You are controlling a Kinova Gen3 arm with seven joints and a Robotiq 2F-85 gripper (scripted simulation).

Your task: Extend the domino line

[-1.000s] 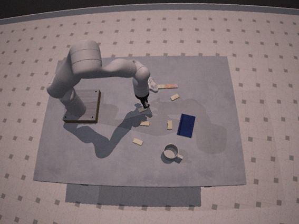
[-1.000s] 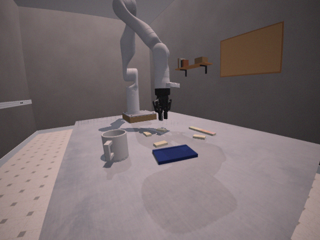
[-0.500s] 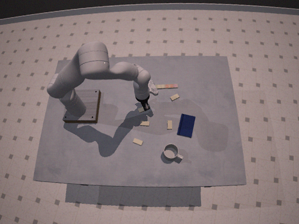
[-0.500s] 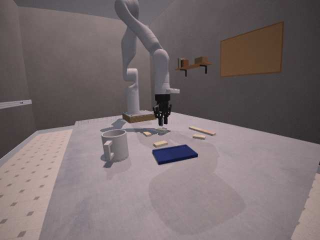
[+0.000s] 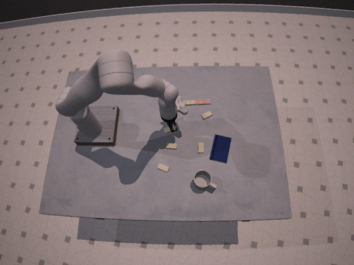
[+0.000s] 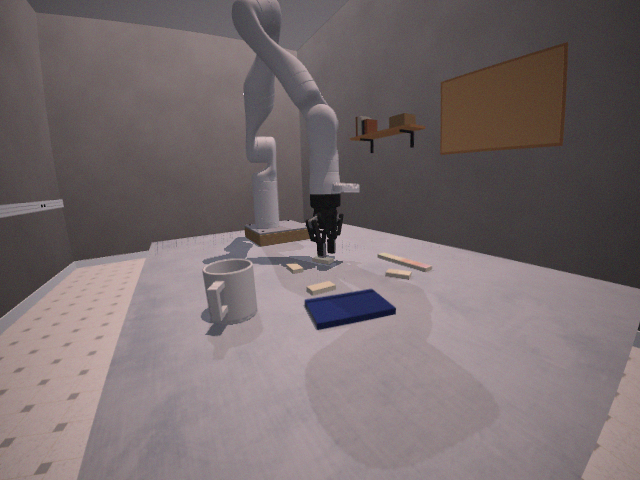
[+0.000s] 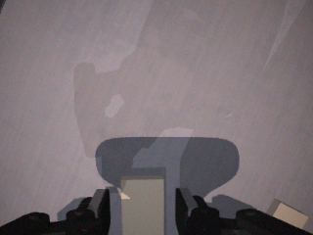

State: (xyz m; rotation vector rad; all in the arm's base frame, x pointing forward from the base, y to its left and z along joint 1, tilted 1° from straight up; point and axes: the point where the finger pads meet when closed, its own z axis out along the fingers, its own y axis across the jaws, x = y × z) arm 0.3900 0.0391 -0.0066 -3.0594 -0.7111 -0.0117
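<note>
Dominoes' faces stay hidden; one face-down domino [image 7: 142, 203] lies on the table [image 5: 256, 181] between our half-open hand's [image 7: 142, 208] fingers, gripping nothing. We see nothing inside the mug [image 5: 203, 179].

Your line of dominoes [image 5: 196, 102] lies flat and face up as a straight strip with coloured pips at the far side of the table. Five plain cream dominoes lie flat and face down: one [image 5: 206, 114] near the line, one [image 7: 142, 203] between the fingers, another [image 5: 171, 145] just in front, one [image 5: 200, 147] beside the blue book, one [image 5: 163, 167] nearest the table's front edge.
</note>
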